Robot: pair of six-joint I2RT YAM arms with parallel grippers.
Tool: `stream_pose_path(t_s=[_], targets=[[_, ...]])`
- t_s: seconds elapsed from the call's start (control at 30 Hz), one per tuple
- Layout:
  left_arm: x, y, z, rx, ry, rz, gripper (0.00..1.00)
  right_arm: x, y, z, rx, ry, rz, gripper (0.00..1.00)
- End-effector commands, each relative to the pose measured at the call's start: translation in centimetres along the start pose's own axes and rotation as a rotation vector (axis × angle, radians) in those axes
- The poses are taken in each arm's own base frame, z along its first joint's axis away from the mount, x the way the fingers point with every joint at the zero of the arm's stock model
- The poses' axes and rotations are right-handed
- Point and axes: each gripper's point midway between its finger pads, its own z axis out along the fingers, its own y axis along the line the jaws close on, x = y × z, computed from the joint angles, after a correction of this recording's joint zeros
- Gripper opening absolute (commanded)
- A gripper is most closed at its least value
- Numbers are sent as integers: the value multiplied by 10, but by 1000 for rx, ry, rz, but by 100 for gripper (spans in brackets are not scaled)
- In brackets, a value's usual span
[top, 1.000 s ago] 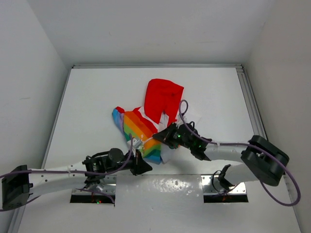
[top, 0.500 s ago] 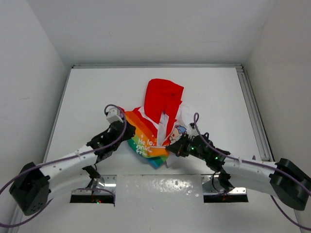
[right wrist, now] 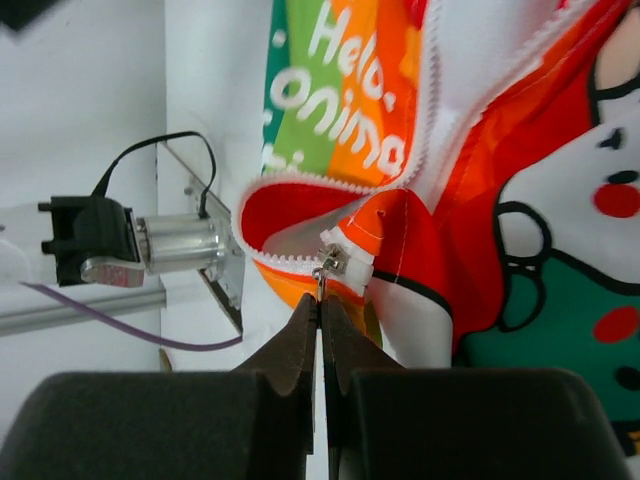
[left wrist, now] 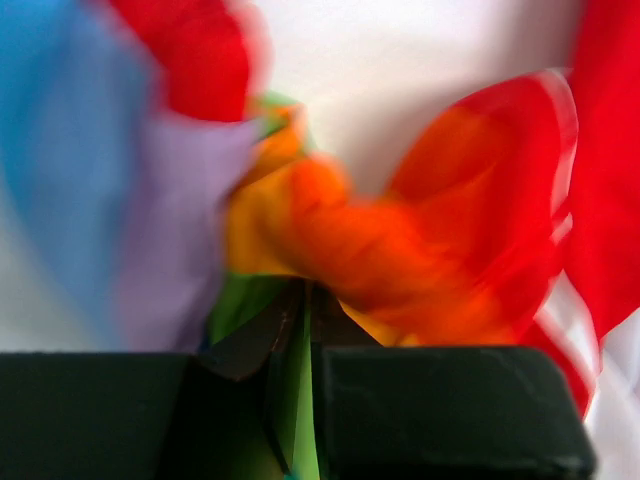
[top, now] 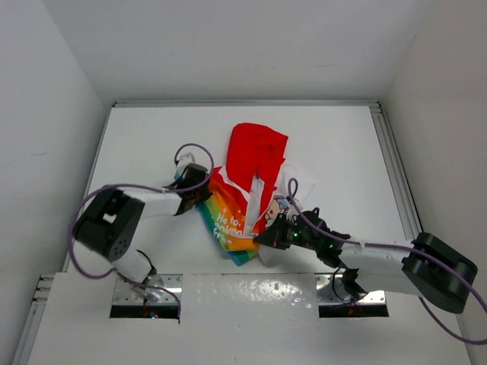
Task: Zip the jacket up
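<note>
The jacket (top: 245, 199) lies mid-table, red hood (top: 256, 154) at the far end, rainbow panel (top: 227, 222) with white lettering at the near left. It is open at the front. My left gripper (top: 201, 195) is at the jacket's left edge; in the left wrist view the gripper (left wrist: 305, 300) is shut on green and orange jacket fabric (left wrist: 350, 230). My right gripper (top: 263, 236) is at the jacket's near hem. In the right wrist view the gripper (right wrist: 320, 300) is shut on the metal pull of the zipper slider (right wrist: 336, 262) at the bottom of the white zipper teeth (right wrist: 432, 90).
White walls close the table on the left, far and right sides. A metal rail (top: 394, 167) runs along the right edge. Two metal base plates (top: 144, 306) sit at the near edge. A silver motor and bracket (right wrist: 175, 245) shows in the right wrist view.
My left gripper has swung from the table's near edge up to the jacket's left edge and closed on it. My right gripper has pulled the zipper end toward the near edge; the rainbow panel has shifted.
</note>
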Motion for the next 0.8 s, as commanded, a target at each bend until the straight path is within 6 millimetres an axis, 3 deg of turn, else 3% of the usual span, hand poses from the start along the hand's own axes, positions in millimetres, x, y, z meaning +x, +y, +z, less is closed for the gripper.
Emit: stream_pose_path(t_s=[0.0, 0.07, 0.1, 0.17, 0.2, 0.27, 0.3, 0.37, 0.43, 0.5, 0.57, 0.63, 0.67, 0.7, 0.73, 0.77], targets=[[-44, -67, 22, 154, -73, 13, 6, -5, 37, 6, -121, -6, -26, 0], [-45, -90, 38, 214, -45, 25, 5, 2, 44, 11, -132, 21, -32, 0], [-66, -119, 37, 282, -79, 22, 5, 7, 44, 17, -129, 44, -28, 0], [-83, -158, 40, 347, -97, 38, 5, 13, 66, 25, -195, 85, -16, 0], [-87, -167, 40, 358, -106, 63, 6, 20, 63, 33, -181, 121, -1, 0], [-91, -187, 44, 384, -108, 96, 8, 27, 86, 42, -247, 178, 38, 0], [-104, -204, 39, 414, -119, 116, 10, 29, 100, 51, -286, 201, 72, 0], [-110, -215, 36, 434, -117, 135, 14, 36, 115, 55, -337, 246, 102, 0], [-117, -213, 27, 427, -131, 169, 30, 40, 129, 54, -396, 271, 111, 4], [-119, -199, 7, 425, -158, 171, 47, 40, 125, 54, -375, 267, 105, 20], [-113, -174, -19, 418, -177, 138, 55, 37, 119, 50, -336, 241, 53, 39], [-112, -160, -39, 428, -206, 98, 56, 28, 115, 49, -298, 187, -41, 48], [-104, -143, -57, 436, -210, 63, 56, 26, 108, 43, -242, 183, -77, 54], [-103, -136, -64, 439, -230, 37, 55, 22, 105, 41, -211, 163, -111, 57], [-108, -130, -84, 464, -263, 7, 55, 11, 102, 41, -180, 110, -182, 58], [-89, -111, -81, 432, -230, -15, 52, 7, 95, 33, -127, 101, -214, 59]])
